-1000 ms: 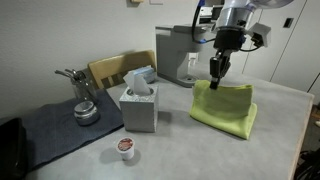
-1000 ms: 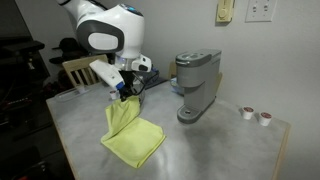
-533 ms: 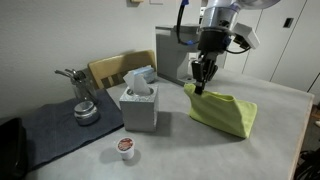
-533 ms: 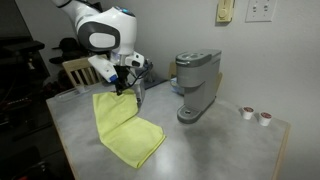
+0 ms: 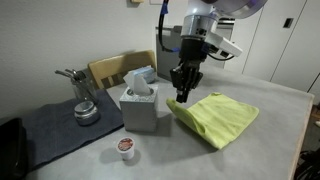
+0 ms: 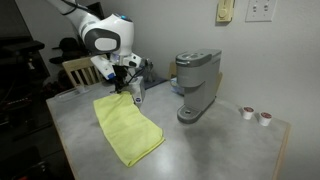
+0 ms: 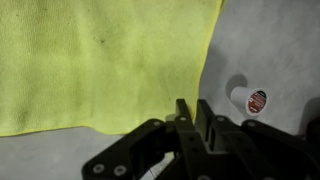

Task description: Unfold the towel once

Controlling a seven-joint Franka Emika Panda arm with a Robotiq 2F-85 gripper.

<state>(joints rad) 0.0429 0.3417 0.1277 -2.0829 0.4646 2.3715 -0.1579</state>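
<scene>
— Beside the tissue box (image 5: 138, 100), centre-left in an exterior view, the tool (image 5: 181, 96) sits low over the desk (image 5: 280, 110). What has changed?
— A second ago it held the upper layer of the towel (image 5: 215, 118) up like a tent. Now that layer is carried over leftward and the cloth lies partly spread mid-desk, its end at the tool still raised. I judge the unfold essentially done, with only letting go left.
— Is the tool released?
— It is letting go now. In the wrist view it looks to be opening at the towel's corner.
— And the long axis?
— Diagonal: from the tool at upper left down to lower right, ending short of the coffee machine (image 6: 197, 85).
</scene>
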